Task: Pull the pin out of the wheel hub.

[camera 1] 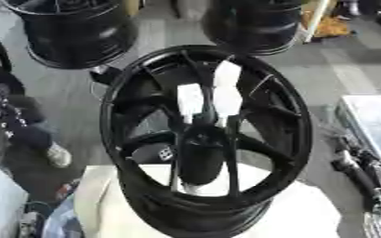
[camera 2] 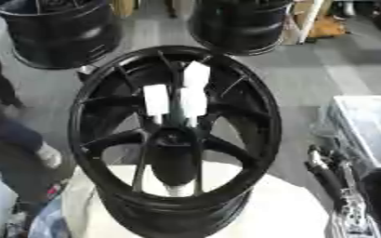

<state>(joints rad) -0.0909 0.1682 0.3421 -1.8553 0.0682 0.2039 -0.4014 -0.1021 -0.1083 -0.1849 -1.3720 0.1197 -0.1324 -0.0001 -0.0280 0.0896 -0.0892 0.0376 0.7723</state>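
wheel hub (camera 1: 206,139): black, multi-spoke, face up on white stand | white pieces (camera 1: 203,95) upright near centre

The right arm (camera 2: 322,169) lies at the lower right edge.

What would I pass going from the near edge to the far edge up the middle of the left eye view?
White stand → black wheel hub with white pieces in its spokes → grey floor → more black wheels at the far edge.
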